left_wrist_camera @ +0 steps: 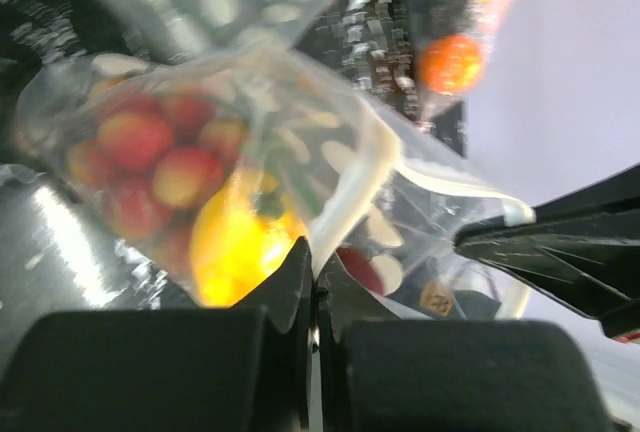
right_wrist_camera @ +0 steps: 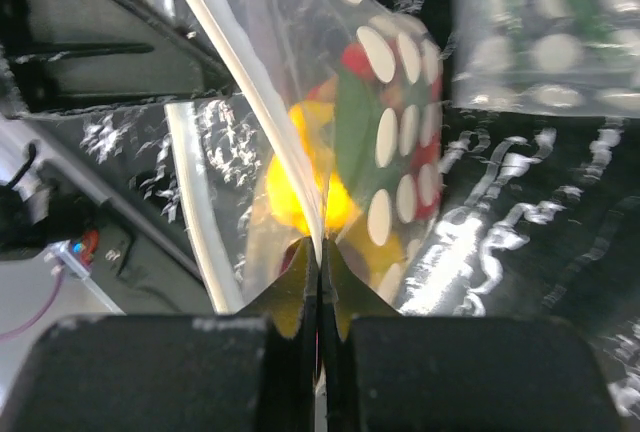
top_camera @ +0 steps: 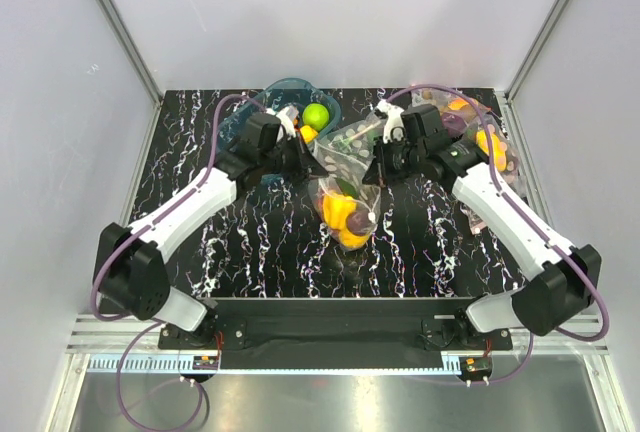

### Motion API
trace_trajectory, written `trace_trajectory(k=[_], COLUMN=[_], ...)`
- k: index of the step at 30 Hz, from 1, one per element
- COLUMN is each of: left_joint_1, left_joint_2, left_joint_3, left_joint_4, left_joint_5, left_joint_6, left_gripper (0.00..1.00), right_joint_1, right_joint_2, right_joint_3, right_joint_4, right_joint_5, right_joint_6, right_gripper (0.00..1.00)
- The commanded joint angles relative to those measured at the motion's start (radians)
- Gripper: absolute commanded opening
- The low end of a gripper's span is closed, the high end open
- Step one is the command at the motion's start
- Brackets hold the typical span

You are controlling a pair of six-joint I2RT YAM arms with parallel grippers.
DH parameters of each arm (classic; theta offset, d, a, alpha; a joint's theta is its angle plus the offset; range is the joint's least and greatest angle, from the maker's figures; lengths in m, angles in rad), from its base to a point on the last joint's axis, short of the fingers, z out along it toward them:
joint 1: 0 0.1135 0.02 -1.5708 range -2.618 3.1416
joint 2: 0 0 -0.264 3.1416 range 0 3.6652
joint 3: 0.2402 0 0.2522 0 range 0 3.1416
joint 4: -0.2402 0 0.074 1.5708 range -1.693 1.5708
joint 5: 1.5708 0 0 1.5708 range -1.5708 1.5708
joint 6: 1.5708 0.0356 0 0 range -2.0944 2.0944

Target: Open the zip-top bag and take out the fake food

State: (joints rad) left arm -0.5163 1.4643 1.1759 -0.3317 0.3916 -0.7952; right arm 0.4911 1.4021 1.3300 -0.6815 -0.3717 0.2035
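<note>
Between my two sets of fingertips hangs the zip-top bag (top_camera: 346,202), its belly sagging below and toward the arm bases with the fake food (top_camera: 343,215) pooled at the bottom. From the left wrist I can make out the red berry cluster (left_wrist_camera: 150,162) and the yellow pepper (left_wrist_camera: 235,247) pressed against the dotted film.

The left gripper (left_wrist_camera: 313,262) is clamped on the bag's film right at its tips. The right gripper (right_wrist_camera: 318,252) is pinched on the opposite wall just the same. Neither arm is nearer, since each has its own side.

Each set of tips holds its own side of the white zip strip (left_wrist_camera: 450,187), so the mouth's long axis lies across the line joining the two tools. The strip appears to bow apart already, though I can't tell how far along its length. I judge the next pull must go along that line, the tips drawing away from each other.

Beyond both tips lies a second dotted bag (top_camera: 350,140). Past the left tool, a lime-green apple (top_camera: 316,115) sits in a blue tub (top_camera: 275,92).
</note>
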Motion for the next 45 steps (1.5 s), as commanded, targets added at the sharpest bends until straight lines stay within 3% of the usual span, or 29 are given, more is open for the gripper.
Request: trace_trajectory(k=[1,5,9,13,16,20,23,25,28,30,34,35,38,45], left_joint_1=[-0.005,-0.004,-0.005,-0.004,-0.008,-0.022,-0.053,-0.079,-0.154,-0.205,-0.248,-0.246,-0.255,-0.327], left_joint_2=[0.033,0.037,0.042,0.01,-0.048,-0.05,-0.059,-0.067,-0.058,-0.048,-0.059,-0.049,0.034,0.062], left_joint_3=[0.09,0.119,0.14,0.136,0.062,0.037,0.088,0.212,0.425,0.496,0.431,0.413,0.401,0.326], left_joint_4=[0.121,0.146,-0.053,-0.249,-0.297,-0.288,-0.29,-0.331,-0.438,-0.477,-0.362,-0.316,-0.34,-0.273], left_joint_5=[0.148,0.207,0.143,-0.11,-0.19,-0.18,-0.149,-0.19,-0.276,-0.287,-0.216,-0.197,-0.169,-0.232], left_joint_6=[0.016,0.071,0.181,0.231,0.228,0.264,0.298,0.31,0.338,0.35,0.344,0.343,0.369,0.387], left_gripper=[0.0,0.0,0.0,0.0,0.0,0.0,0.27,0.43,0.62,0.66,0.63,0.55,0.44,0.55], right_joint_1=[0.003,0.004,0.004,0.004,0.006,0.012,0.017,0.021,0.021,0.024,0.027,0.027,0.027,0.027], right_joint_2=[-0.069,-0.089,-0.11,-0.111,-0.081,-0.019,-0.003,0.003,0.014,0.012,0.002,-0.002,-0.006,-0.017], right_joint_3=[0.113,0.172,0.164,0.095,0.034,0.037,0.049,0.055,0.051,0.043,0.032,0.031,0.029,0.011], right_joint_4=[-0.094,-0.191,-0.23,-0.202,-0.167,-0.152,-0.138,-0.138,-0.151,-0.147,-0.147,-0.147,-0.142,-0.11], right_joint_5=[0.184,0.292,0.35,0.326,0.249,0.186,0.151,0.151,0.155,0.148,0.148,0.146,0.139,0.137], right_joint_6=[-0.027,-0.041,-0.006,0.051,0.108,0.134,0.148,0.161,0.175,0.183,0.189,0.191,0.192,0.226], right_gripper=[0.0,0.0,0.0,0.0,0.0,0.0,0.0,0.0,0.0,0.0,0.0,0.0,0.0,0.0])
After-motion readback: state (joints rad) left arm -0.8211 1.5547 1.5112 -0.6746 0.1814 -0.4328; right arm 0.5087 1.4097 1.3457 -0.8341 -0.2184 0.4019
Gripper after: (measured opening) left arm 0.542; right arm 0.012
